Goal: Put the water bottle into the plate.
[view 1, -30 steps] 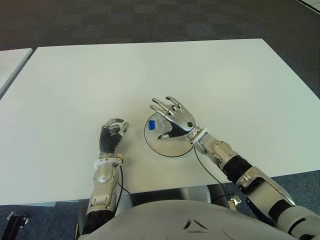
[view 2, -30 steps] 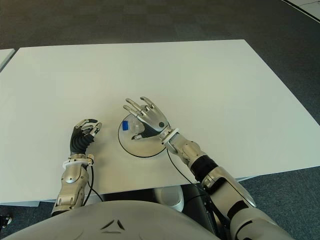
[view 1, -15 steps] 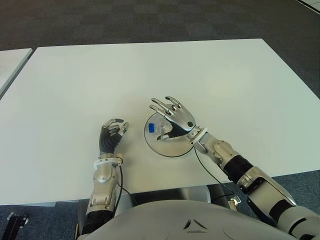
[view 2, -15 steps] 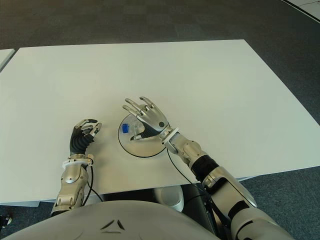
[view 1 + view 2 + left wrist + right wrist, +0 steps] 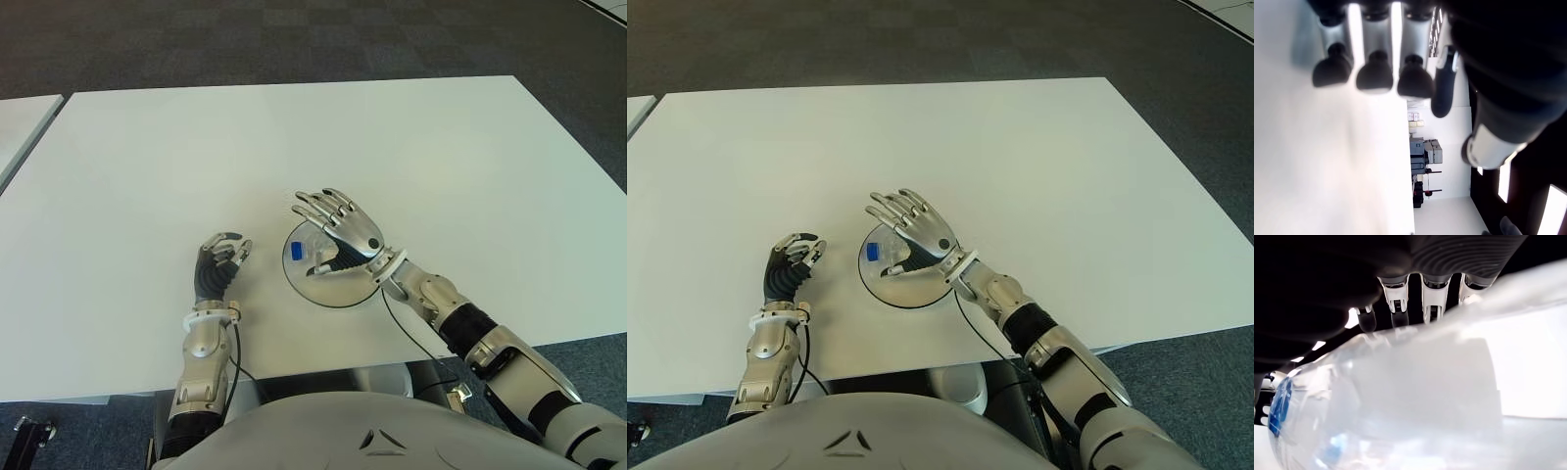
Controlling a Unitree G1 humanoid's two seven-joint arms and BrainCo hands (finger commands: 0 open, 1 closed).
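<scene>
Left eye view shows the water bottle lying on its side in the round plate on the white table, its blue cap toward the plate's left edge; the right hand hovers over the plate with fingers spread, gripping nothing, the bottle beneath its palm; the left hand shows left of the plate, fingers curled and empty.
</scene>
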